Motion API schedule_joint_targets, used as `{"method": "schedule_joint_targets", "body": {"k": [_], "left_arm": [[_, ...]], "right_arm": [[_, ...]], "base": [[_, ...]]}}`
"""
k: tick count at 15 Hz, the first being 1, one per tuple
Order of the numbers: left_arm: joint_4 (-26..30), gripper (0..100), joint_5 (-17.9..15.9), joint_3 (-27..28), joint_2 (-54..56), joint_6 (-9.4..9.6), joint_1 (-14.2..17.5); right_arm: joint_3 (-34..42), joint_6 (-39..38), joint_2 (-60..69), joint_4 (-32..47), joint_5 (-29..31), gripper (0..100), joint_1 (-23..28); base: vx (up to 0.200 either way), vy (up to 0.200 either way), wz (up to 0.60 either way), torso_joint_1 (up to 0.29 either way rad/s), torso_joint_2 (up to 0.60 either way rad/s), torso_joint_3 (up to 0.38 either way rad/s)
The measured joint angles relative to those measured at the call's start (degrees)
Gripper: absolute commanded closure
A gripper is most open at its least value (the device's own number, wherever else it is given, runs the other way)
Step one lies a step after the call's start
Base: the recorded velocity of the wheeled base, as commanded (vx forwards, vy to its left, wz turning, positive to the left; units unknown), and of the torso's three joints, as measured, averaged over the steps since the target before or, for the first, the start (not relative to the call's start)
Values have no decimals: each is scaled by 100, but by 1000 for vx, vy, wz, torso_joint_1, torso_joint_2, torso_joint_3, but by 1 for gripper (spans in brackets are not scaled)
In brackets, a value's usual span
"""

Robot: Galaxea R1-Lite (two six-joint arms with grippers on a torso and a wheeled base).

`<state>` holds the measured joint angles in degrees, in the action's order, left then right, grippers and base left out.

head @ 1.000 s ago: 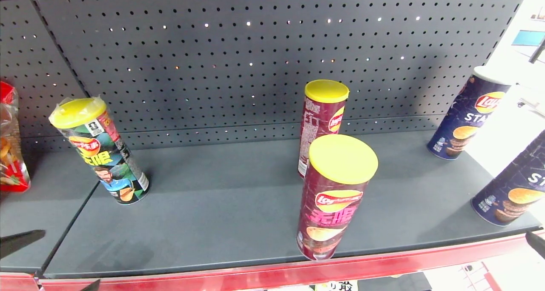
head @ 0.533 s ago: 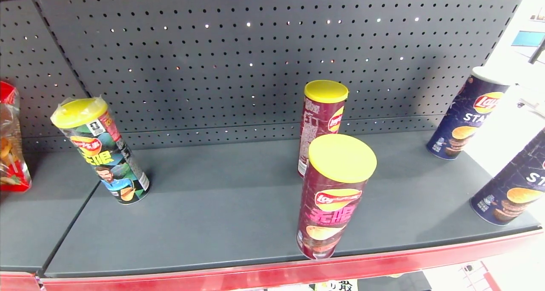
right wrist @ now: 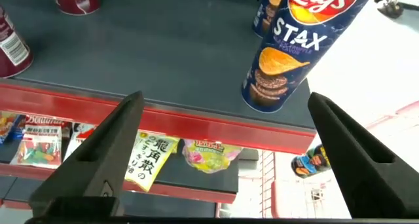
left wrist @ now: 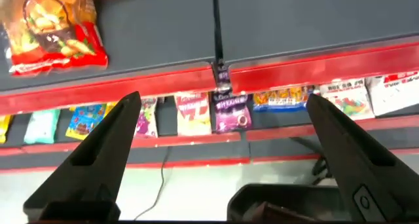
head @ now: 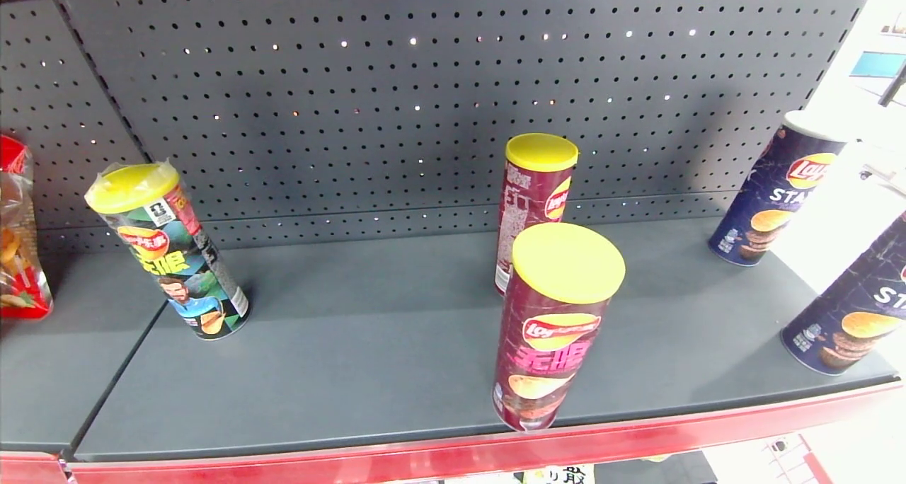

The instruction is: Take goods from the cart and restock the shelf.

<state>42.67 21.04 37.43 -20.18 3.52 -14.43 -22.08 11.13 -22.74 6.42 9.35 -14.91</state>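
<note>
Left gripper point(left wrist: 224, 98): black fingers. The snack bag point(left wrist: 55, 27) ahead of it is red with yellow-orange print.

Right gripper point(right wrist: 226, 98): black fingers. The can point(right wrist: 294, 47) ahead of it is navy with a red-and-yellow logo and white lettering.

Shelf point(head: 368, 342): dark grey, red front edge.

Back panel point(head: 425, 81): dark grey, regular hole pattern.

Front maroon can point(head: 552, 328): yellow lid.

You're looking at a shop aisle: a dark metal shelf point(head: 396, 342) with a perforated back panel point(head: 425, 102) and a red front rail point(head: 495, 452), stocked with upright chip canisters point(head: 552, 328). Below the rail, a lower tier displays small snack packets point(left wrist: 229, 112), and a bagged snack point(left wrist: 55, 27) sits at the shelf's left end
</note>
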Motion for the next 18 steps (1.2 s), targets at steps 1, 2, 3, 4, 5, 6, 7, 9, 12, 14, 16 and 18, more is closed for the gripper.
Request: {"method": "schedule_joint_targets", "body": {"k": [1,2,3,4,5,6,7,9,12,14,16,18], "left_arm": [[-57,0,-13,-107,105,145,2],[-73,0,-20,-206,254,444,2],[-101,0,-29,-300,393,668,5],[-151,0,-49,-419,533,778,5],[-197,0,-44,-510,635,800,7],[-208,0,-40,-560,699,805,7],[-290,0,-41,-595,747,807,9],[-438,0,-40,-662,800,807,11],[-523,0,-46,-750,824,807,11],[-640,0,-49,-830,844,808,11],[-944,0,-57,-937,863,822,11],[-1100,0,-85,-1006,855,819,-6]], "right_arm": [[20,0,2,0,0,0,0],[28,2,2,-2,-2,0,-2],[33,0,5,0,-2,0,0],[34,2,6,0,0,0,0],[39,0,9,-2,1,0,0],[44,0,13,-2,4,0,0],[48,0,13,0,1,0,0],[50,2,17,0,4,0,2],[69,2,33,-2,4,0,0],[96,2,59,0,4,0,0],[108,2,74,-2,4,0,0],[122,2,80,2,4,0,-7]], "base": [[0,0,0,0,0,0],[0,0,0,0,0,0],[0,0,0,0,0,0],[-200,0,0,7,2,2],[-200,0,0,2,7,2],[-200,0,0,22,7,2],[-200,0,0,17,7,-2],[-200,0,0,-7,0,2],[-200,0,0,-1,4,-1],[0,0,0,0,0,0],[0,0,0,0,0,0],[0,-200,0,24,7,2]]}}
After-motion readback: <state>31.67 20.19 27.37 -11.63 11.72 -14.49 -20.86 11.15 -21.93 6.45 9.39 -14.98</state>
